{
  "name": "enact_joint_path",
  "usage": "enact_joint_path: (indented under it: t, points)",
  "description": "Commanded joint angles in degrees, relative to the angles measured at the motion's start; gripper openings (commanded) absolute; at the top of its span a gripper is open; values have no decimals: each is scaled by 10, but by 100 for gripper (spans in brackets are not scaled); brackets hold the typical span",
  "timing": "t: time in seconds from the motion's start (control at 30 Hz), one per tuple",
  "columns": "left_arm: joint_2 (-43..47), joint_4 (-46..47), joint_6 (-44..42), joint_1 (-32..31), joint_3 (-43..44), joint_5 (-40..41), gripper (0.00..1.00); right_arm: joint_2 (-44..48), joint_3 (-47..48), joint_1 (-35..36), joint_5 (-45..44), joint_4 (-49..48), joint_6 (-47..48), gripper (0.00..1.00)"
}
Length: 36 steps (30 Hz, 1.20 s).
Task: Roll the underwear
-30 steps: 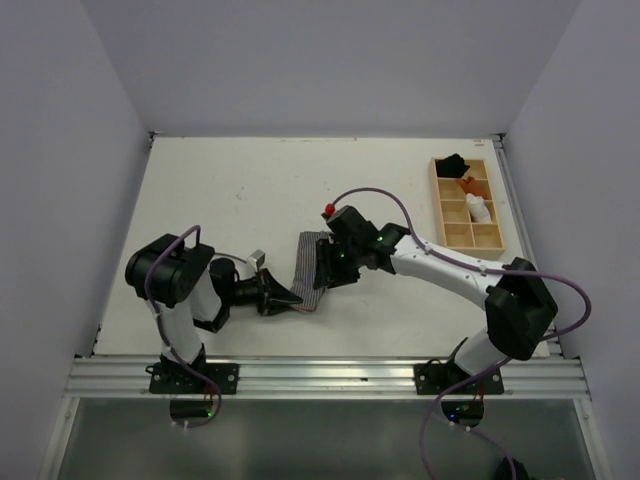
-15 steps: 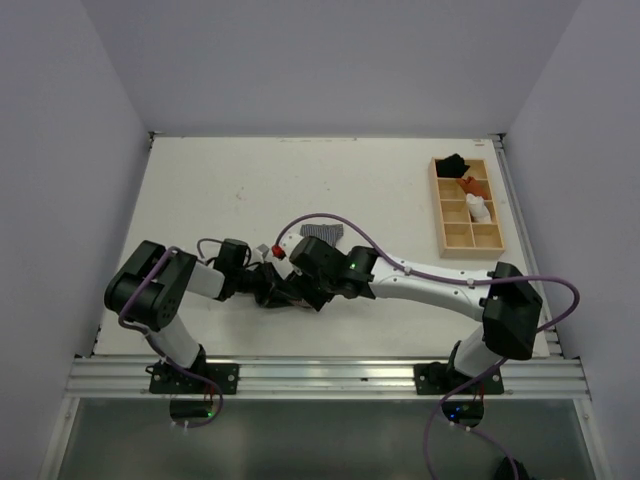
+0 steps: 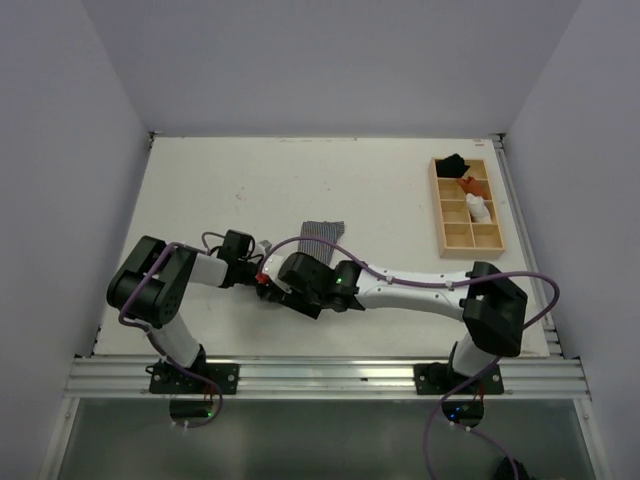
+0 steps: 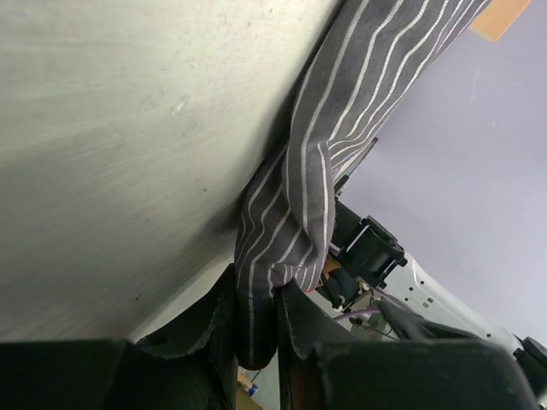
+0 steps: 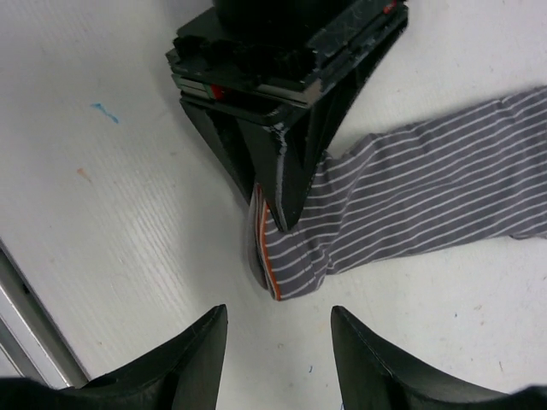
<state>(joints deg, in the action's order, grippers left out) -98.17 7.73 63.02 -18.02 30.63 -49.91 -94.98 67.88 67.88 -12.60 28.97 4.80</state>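
Underwear is caught at its nearest end between the fingers of the left gripper, which are clenched hard on a doubled-over fold of the striped cloth. Facing that pinch almost tip to tip, the right gripper hangs just short of the fold. Its fingers are spread and nothing is between them.

Past the left gripper's tips the garment runs away as a long narrow strip, lying flat on the table. Its far end shows beyond both wrists in the overhead view. Well apart, off to the right arm's outer side, sits a wooden tray holding a few small bundles.

The rolling seems only just begun, with the first turn forming at the gripped end. The next move probably calls for the left gripper to hand that fold over to the right one. Meanwhile the free right gripper would need to close on the gripped end and take it over.
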Motion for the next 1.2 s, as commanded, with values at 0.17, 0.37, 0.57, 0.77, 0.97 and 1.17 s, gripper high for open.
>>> enact_joint_path:
  t: [0.17, 0.37, 0.57, 0.77, 0.97, 1.17]
  points:
    - [-18, -68, 61, 4, -8, -33, 0, -62, 11, 36, -45, -58, 50, 55]
    - [-29, -96, 54, 4, 7, -39, 0, -93, 10, 38, -95, -83, 55, 54]
    - [-42, -113, 44, 4, 18, -45, 0, -111, 8, 49, -153, -102, 66, 52]
    - [-54, -128, 37, 4, 27, -52, 0, -129, 9, 58, -190, -114, 77, 48]
    - [-58, -127, 35, 8, 25, -69, 0, -129, 4, 60, -203, -127, 85, 34]
    - [-68, -114, 11, 11, 35, -95, 0, -141, 16, 60, -189, -110, 75, 6]
